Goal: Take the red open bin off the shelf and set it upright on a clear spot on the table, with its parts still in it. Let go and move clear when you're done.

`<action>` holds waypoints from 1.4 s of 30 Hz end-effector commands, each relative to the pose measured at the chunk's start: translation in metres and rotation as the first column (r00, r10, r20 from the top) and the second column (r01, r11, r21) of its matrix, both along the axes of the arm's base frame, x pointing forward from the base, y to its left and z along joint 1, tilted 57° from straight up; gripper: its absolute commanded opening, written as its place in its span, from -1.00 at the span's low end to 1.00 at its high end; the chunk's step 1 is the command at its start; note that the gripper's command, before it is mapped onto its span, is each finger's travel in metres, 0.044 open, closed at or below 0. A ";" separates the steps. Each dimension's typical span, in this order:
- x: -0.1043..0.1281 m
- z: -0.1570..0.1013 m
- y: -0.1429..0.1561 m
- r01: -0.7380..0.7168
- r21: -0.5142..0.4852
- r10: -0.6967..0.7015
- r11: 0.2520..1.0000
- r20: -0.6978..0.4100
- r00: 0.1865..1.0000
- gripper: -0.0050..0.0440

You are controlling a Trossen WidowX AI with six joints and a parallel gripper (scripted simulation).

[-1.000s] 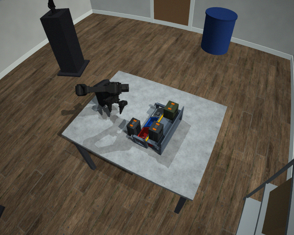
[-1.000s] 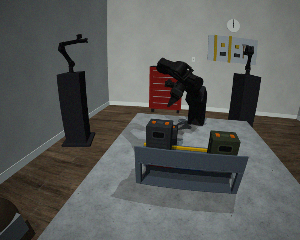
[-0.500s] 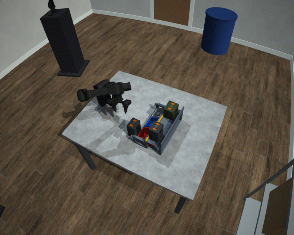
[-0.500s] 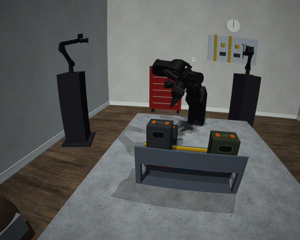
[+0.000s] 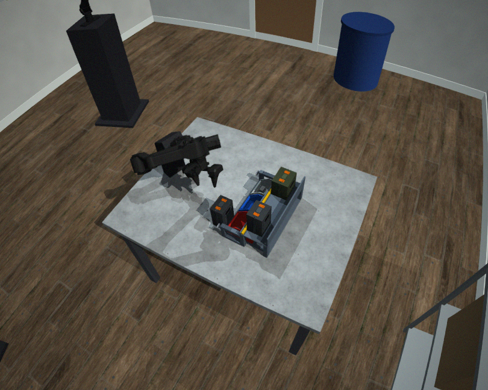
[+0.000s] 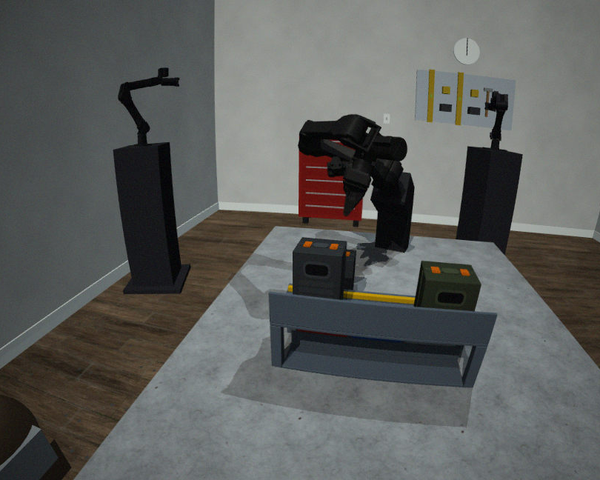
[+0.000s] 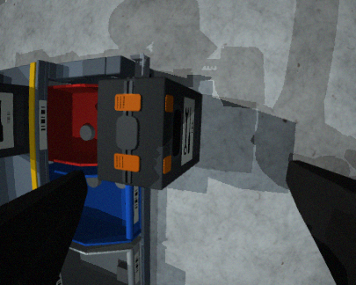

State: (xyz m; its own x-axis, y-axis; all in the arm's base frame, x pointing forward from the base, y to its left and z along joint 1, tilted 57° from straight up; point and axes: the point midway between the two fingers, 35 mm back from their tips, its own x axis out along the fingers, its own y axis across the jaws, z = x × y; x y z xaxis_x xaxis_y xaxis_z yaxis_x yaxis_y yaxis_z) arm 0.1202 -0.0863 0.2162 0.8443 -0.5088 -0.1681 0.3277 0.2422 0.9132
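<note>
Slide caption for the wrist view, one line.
Open claw above the table; a dark case partly hides the red bin, blue bin alongside.

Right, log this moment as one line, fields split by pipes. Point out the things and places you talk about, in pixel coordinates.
gripper (image 5: 205,184) (image 7: 187,176): open, nothing held | red bin (image 5: 237,221) (image 7: 62,125): on shelf (image 5: 285,221) (image 6: 381,319) (image 7: 39,119), partly hidden by dark case (image 5: 222,209) (image 7: 128,132) | bin not yet on table (image 5: 320,201) (image 6: 187,413) (image 7: 234,233)
</note>
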 end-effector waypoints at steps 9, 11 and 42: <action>0.010 0.008 -0.002 -0.023 0.040 0.025 0.999 -0.033 0.999 1.00; 0.027 0.015 -0.008 -0.044 0.104 0.055 0.994 -0.110 0.992 1.00; 0.055 0.034 -0.014 -0.078 0.183 0.111 0.980 -0.179 0.978 1.00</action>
State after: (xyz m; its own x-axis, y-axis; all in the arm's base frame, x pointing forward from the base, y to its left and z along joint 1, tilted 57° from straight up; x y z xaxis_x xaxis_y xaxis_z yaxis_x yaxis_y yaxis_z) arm 0.1285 -0.0736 0.2496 0.8838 -0.4382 -0.1639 0.2850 0.2267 0.9313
